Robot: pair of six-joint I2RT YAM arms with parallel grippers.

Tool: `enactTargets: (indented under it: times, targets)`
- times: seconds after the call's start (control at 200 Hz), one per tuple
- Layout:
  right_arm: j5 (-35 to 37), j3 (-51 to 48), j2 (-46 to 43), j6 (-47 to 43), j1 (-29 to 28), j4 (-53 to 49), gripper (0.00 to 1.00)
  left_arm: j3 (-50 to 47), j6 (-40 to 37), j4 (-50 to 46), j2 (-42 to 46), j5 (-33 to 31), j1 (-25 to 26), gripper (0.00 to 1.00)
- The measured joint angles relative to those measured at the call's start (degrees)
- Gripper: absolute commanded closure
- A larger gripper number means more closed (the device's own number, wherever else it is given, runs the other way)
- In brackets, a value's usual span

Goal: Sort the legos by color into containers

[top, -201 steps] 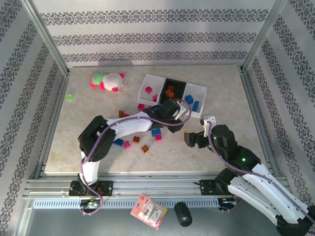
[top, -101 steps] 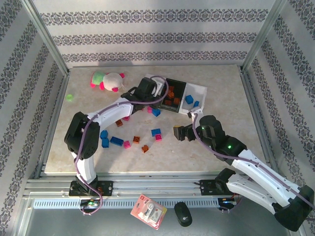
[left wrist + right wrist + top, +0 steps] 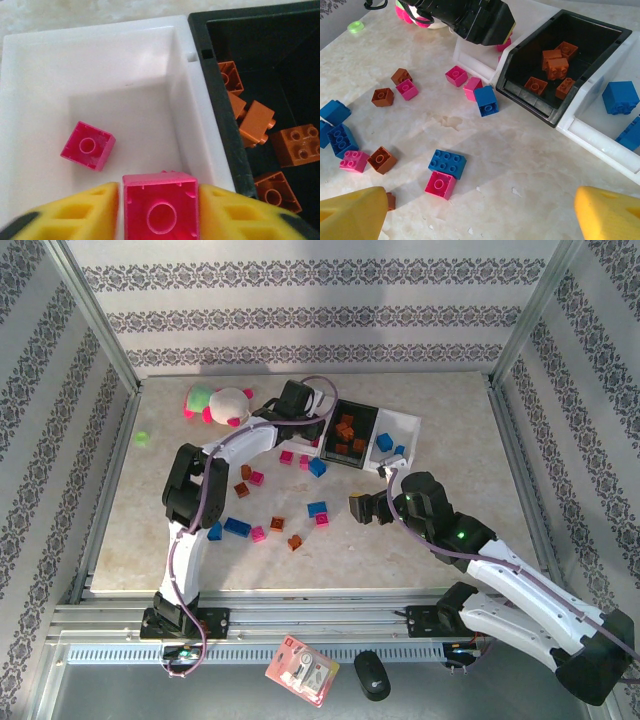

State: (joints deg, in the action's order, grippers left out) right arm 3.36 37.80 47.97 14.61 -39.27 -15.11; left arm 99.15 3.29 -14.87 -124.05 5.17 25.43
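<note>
Nearest the arm bases, the right claw (image 3: 480, 215) hangs over the tabletop (image 3: 530, 165) with its yellow fingers spread wide and nothing between them. Below it lie the bricks not yet sorted, among them a loose pink brick (image 3: 440, 184) just beside a loose blue brick (image 3: 448, 163).

Farther out, the left claw (image 3: 160, 200) is at the row of trays. Its two yellow fingers are parting from the sides of the pink brick (image 3: 161, 215), so it is letting go of that brick. The brick sits over the left white tray (image 3: 100, 35), close to the wall that this tray shares with the black tray (image 3: 220, 115). How high it hangs above the tray floor cannot be told.

The step in hand appears to be the drop. In the white tray the resting pink brick (image 3: 88, 145) shows this is the right color home. The fingers should keep opening evenly and fully, and the arm should rise straight up. A sideways pull could flick the brick over the wall among the orange bricks (image 3: 256, 121).

Beyond the black tray, the right white tray (image 3: 600, 150) holds a stored blue brick (image 3: 620, 97). The right claw can likely serve that tray from the loose blue ones meanwhile, keeping apart from the left arm.
</note>
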Motion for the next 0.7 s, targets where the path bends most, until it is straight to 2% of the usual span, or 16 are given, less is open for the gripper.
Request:
enactTargets:
  times: [0.12, 0.225, 0.36, 0.485, 0.7]
  targets:
    - [0.15, 0.0, 0.24, 0.0, 0.0, 0.02, 0.03, -0.02, -0.17, 0.13, 0.09, 1.01, -0.07, 0.2]
    - [0.61, 0.22, 1.64, 0.02, -0.22, 0.33, 0.03, -2.89, -0.94, 0.72, 2.36, 1.88, -0.07, 0.07]
    - [2.32, 1.62, 6.27, 0.28, -1.11, 1.05, 0.03, -10.62, -1.4, 2.25, 10.27, 1.84, -0.07, 0.0]
    - [3.48, 3.93, 13.35, 0.44, -1.14, 2.64, 0.03, -20.79, -1.38, 5.9, 21.07, 1.62, -0.07, 0.01]
    - [2.84, 7.76, 26.75, 0.68, -1.09, 8.24, 0.09, -38.69, 0.74, 10.25, 39.19, 0.55, -0.04, 0.0]
